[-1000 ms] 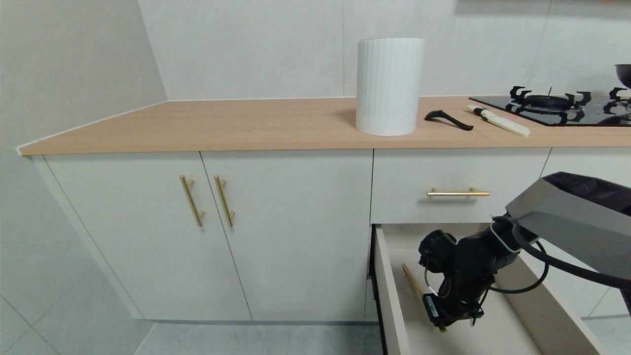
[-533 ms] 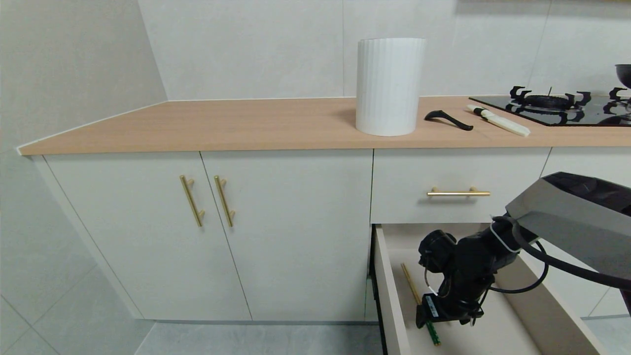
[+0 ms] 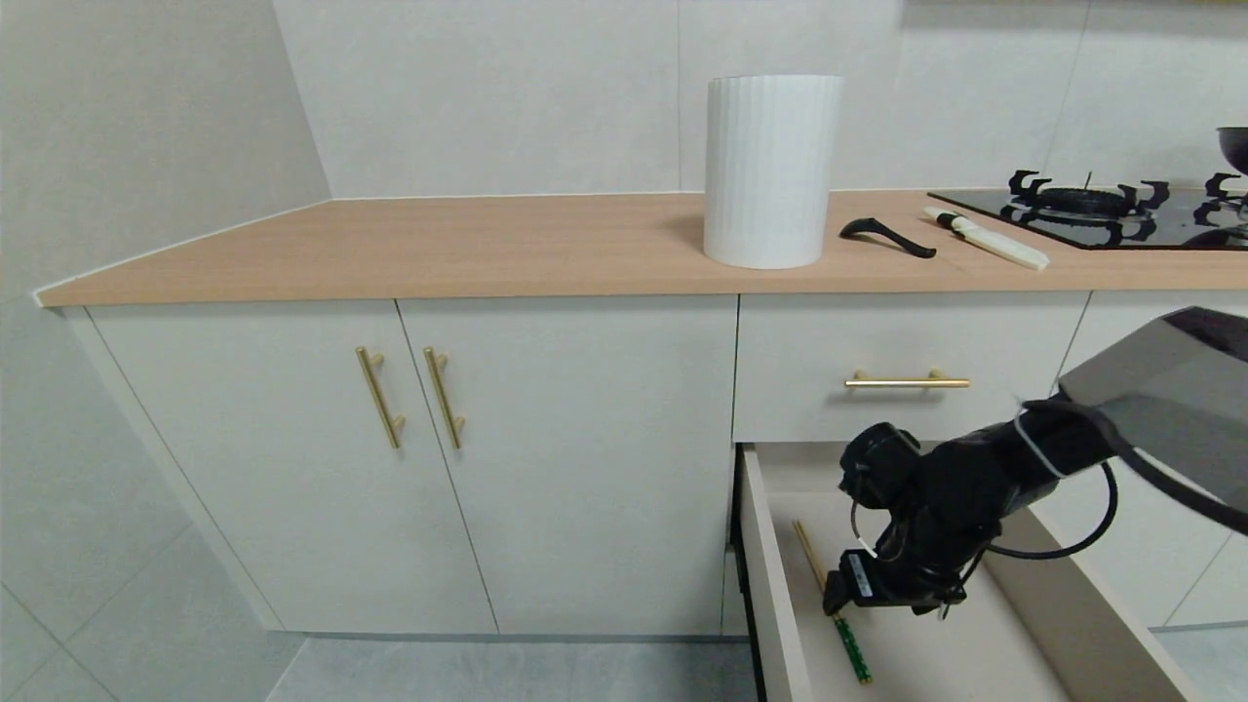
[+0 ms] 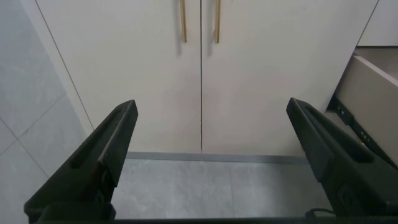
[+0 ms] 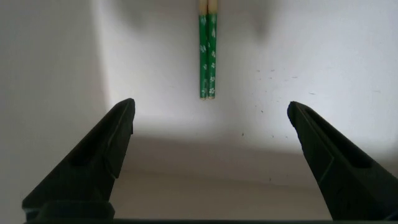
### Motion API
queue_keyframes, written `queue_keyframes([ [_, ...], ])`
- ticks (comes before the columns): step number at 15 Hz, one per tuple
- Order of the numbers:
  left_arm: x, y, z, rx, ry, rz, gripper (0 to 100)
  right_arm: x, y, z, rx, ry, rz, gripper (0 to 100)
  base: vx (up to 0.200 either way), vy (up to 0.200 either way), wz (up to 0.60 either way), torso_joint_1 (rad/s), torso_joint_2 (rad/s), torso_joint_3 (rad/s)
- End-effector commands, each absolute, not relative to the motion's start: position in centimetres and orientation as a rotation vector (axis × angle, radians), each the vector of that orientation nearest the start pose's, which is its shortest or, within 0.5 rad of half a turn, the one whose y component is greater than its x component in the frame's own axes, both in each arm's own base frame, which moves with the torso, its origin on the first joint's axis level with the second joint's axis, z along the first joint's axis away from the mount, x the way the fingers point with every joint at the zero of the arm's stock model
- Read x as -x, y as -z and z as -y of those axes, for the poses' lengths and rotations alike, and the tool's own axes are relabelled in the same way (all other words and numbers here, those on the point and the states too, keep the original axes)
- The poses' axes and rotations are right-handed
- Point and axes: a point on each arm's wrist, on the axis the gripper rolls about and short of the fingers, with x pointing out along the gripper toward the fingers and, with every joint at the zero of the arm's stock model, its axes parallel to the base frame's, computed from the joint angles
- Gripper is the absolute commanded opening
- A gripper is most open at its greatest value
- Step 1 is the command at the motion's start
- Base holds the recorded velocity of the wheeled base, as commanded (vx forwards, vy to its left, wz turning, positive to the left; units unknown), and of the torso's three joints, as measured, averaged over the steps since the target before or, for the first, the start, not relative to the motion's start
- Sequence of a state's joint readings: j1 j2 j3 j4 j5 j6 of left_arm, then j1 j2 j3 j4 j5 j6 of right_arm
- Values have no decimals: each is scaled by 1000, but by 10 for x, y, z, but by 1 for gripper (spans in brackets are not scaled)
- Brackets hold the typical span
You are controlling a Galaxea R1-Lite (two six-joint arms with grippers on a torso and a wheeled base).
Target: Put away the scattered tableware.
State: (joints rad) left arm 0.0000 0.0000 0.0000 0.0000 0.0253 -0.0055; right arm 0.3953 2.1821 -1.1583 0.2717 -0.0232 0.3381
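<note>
Left pincer (image 4: 211, 112): spread wide, holding nothing, aimed at the lower part of the two cabinet doors (image 4: 199, 68) and the grey floor (image 4: 186, 186) beneath them.

Right arm (image 3: 1024, 458): entering from the right edge, bent down over the open drawer (image 3: 772, 575). Right pincer (image 3: 877, 593) (image 5: 210, 112): tipped downward inside the drawer, fingers set wide apart, gripping nothing, hanging just above the drawer bottom.

Chopsticks (image 3: 850, 648) (image 5: 207, 56): lying flat and side by side on the drawer bottom, near the left wall, green patterned ends toward the drawer front, plain wooden ends toward the back. Seen in the right wrist view between the two fingers, apart from both. Crossed at mid-length by the pincer in the head view, so hidden there in part.

Around, from left to right:
- Wooden table (image 3: 439, 244), running along the tiled wall above the cabinet doors with their two upright gold handles (image 3: 380, 395).
- Tall white ribbed canister (image 3: 770, 171), upright on the table, above the drawer stack.
- Closed drawer front (image 3: 809, 361) with a level gold handle, directly over the open drawer.
- Black curved utensil (image 3: 887, 237), flat on the table just right of the canister.
- White knife (image 3: 985, 237), lying beside that utensil, near the black stove (image 3: 1102, 210) at the far right.
</note>
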Motion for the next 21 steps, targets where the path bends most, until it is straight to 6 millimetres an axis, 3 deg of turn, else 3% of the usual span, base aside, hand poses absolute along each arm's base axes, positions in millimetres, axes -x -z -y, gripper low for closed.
queue_keyframes([
  [1, 23, -75, -1, 6, -26, 0, 100, -312, -103, -119, -79, -114, -1144, 100, 0, 0, 0, 0, 0, 0],
  [2, 23, -75, -1, 6, -26, 0, 100, -310, -107, -117, -82, -116, -1132, 100, 0, 0, 0, 0, 0, 0],
  [3, 23, -75, -1, 6, -26, 0, 100, -301, -136, -105, -86, -128, -1046, 100, 0, 0, 0, 0, 0, 0],
  [8, 23, -75, -1, 6, -26, 0, 100, -272, -193, -85, -110, -135, -859, 100, 0, 0, 0, 0, 0, 0],
  [14, 23, -75, -1, 6, -26, 0, 100, -265, -208, -73, -119, -112, -796, 100, 0, 0, 0, 0, 0, 0],
  [21, 23, -75, -1, 6, -26, 0, 100, -265, -208, -73, -119, -112, -796, 100, 0, 0, 0, 23, -105, -73],
])
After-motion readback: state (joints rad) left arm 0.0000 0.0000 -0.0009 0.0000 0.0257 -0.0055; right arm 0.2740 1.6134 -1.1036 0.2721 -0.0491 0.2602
